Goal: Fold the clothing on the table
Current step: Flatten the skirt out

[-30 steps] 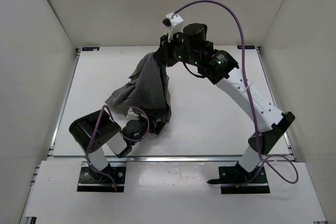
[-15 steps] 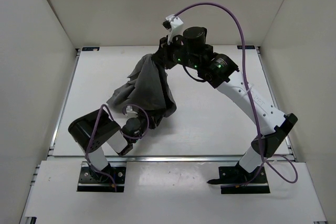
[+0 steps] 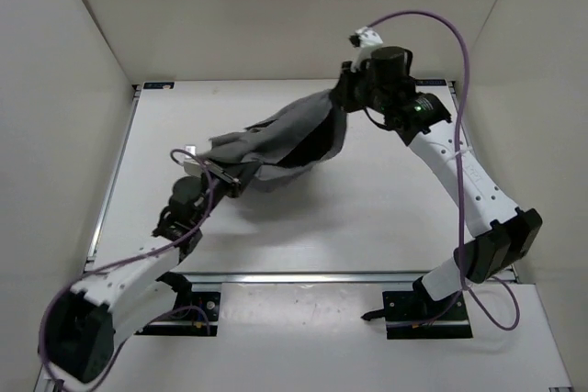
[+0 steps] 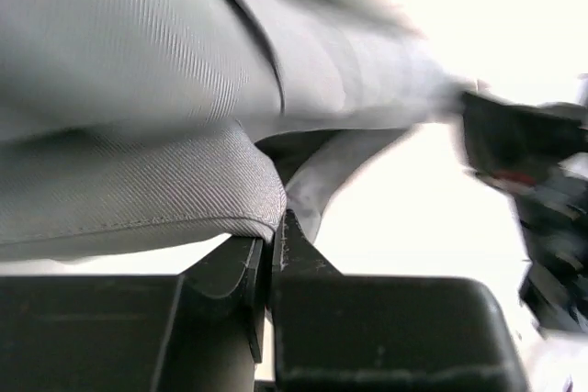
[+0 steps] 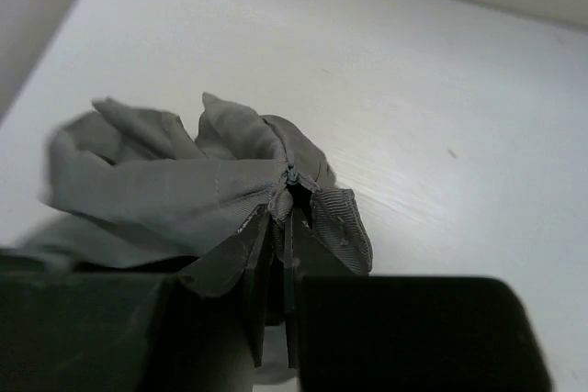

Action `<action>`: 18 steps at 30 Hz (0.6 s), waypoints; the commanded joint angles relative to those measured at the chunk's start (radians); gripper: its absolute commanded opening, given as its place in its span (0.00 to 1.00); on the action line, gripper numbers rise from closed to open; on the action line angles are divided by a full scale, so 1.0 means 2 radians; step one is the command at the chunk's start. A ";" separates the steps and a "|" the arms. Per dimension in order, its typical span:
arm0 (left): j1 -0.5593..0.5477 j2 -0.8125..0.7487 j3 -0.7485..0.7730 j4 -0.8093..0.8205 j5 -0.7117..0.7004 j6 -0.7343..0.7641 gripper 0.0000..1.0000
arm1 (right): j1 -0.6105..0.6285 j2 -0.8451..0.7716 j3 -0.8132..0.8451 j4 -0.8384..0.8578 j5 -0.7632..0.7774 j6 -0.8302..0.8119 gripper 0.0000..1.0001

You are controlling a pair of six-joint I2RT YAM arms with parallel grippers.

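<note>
Left gripper closed on a hem of the wrinkled mid-grey fabric garment, centre left. Right gripper pinches a bunched corner, upper right. Garment slung between them, long axis lower left to upper right, sagging over the matte white tabletop; nothing seen blocking

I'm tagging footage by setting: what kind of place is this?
Probably a lab robot cell, not a home: a white table boxed in by plain white walls, a left arm and a right arm bolted at its near edge, and one grey garment held between them.
</note>
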 commanded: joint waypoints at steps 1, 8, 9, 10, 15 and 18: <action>0.077 -0.100 0.051 -0.299 0.070 0.138 0.00 | -0.065 -0.055 -0.078 0.016 0.002 0.016 0.00; 0.078 -0.080 0.138 -0.510 0.066 0.295 0.00 | -0.118 -0.144 -0.238 0.009 -0.041 0.037 0.00; 0.079 -0.059 0.146 -0.515 0.077 0.313 0.00 | -0.112 -0.157 -0.250 0.009 -0.046 0.041 0.00; 0.083 -0.049 0.152 -0.518 0.087 0.322 0.00 | -0.110 -0.164 -0.281 0.016 -0.061 0.046 0.00; 0.090 0.035 0.193 -0.561 0.078 0.415 0.00 | -0.091 -0.208 -0.394 0.071 -0.105 0.094 0.00; 0.109 0.112 0.245 -0.581 0.102 0.473 0.00 | -0.094 -0.187 -0.396 0.084 -0.127 0.091 0.01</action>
